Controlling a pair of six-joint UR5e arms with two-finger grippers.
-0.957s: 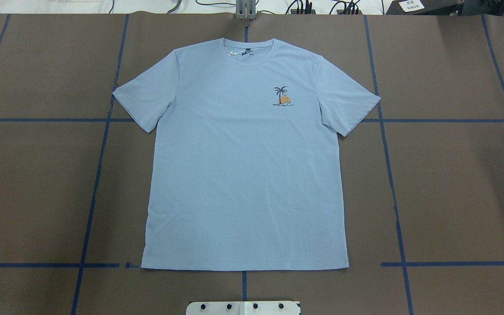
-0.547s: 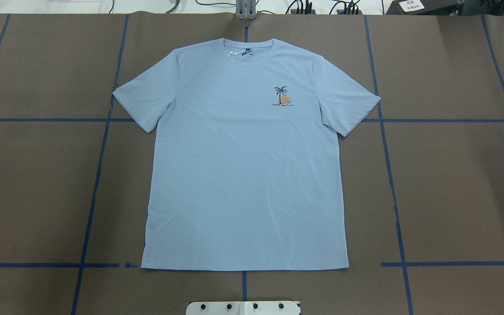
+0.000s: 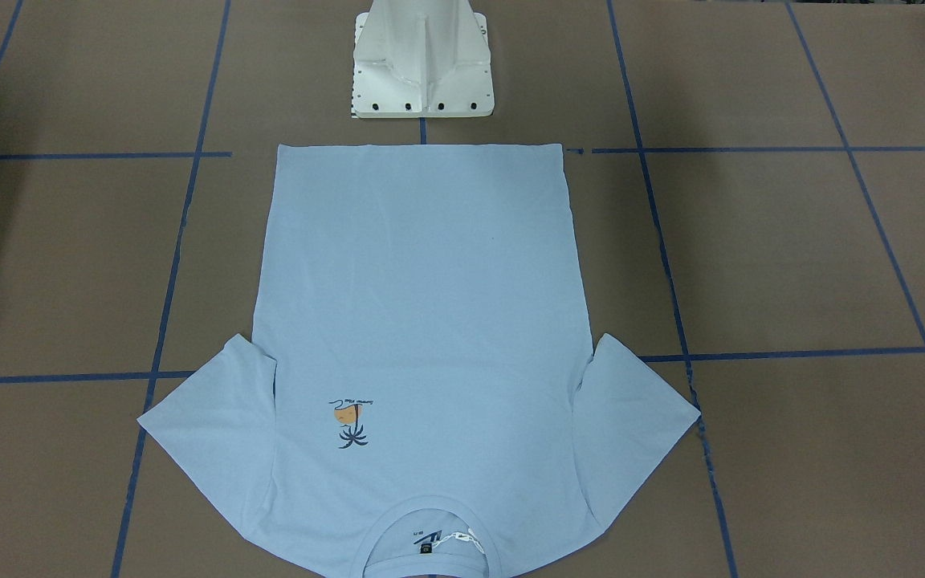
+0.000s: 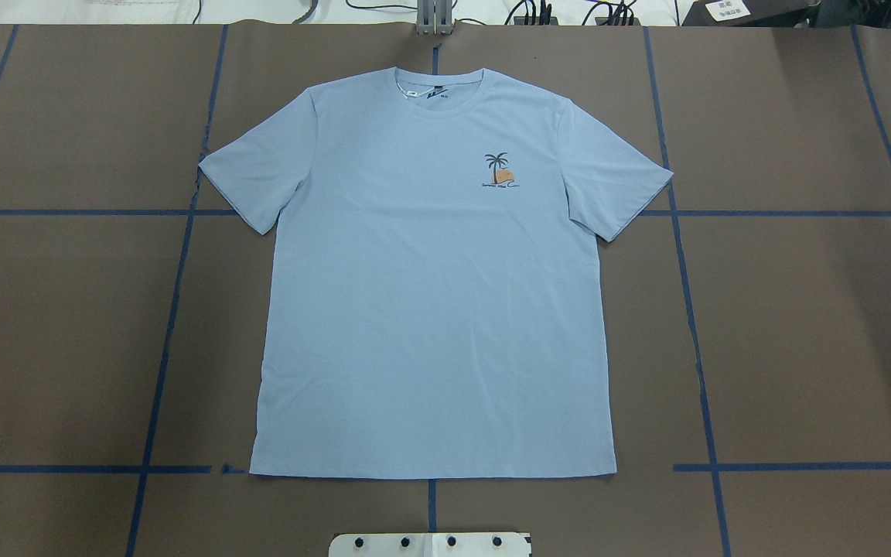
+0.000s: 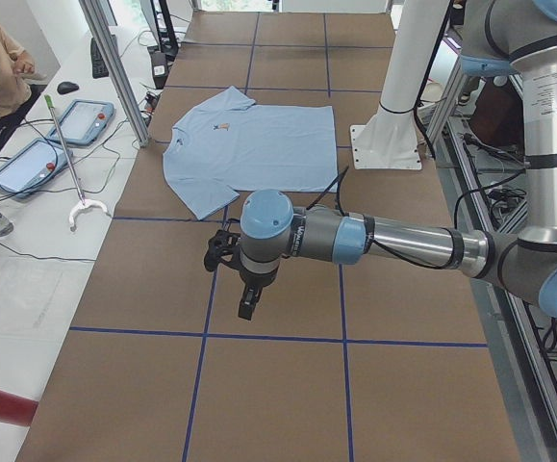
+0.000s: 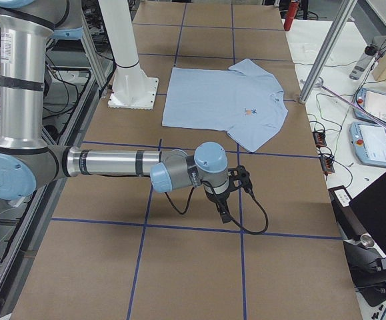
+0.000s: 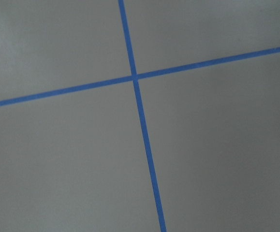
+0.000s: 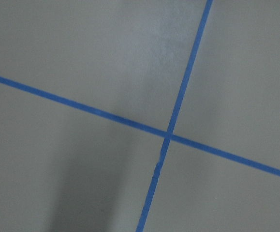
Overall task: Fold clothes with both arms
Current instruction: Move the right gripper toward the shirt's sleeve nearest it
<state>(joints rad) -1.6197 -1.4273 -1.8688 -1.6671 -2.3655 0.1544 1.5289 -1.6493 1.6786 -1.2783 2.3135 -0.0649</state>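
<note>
— Where the left arm (image 5: 403, 241) ends, can you see if the left claw (image 5: 247, 310) is spread or pressed together?

— No, I cannot tell. It is small and dark, and only the side view shows it. It points down in the middle of that frame, over the bare brown table (image 4: 801, 325).

— And the right claw (image 6: 225, 216)?

— Same thing. It points down near the middle of the other side view, at the end of the right arm (image 6: 106, 162). I cannot tell if it is spread or pressed together.

— What do the two wrist cameras see?

— Just brown table and blue tape lines (image 7: 135, 77) that cross.

— So where is the T-shirt (image 4: 430, 309)?

— It lies flat in the middle of the view from above, with its front up. The collar (image 4: 439, 85) is at the top of the frame and the hem is near the bottom. One sleeve sticks out to the left and one to the right.

— Is there a picture on it?

— Yes, a little palm-tree print (image 4: 500, 170), a bit right of the middle, in the upper half.

— What is near the hem?

— The white base (image 3: 422, 72), at the top middle of the front view, close to the hem but not touching it.

— Are the claws near the T-shirt?

— No. In both side views it sits in the upper middle, well apart from each claw.
</note>
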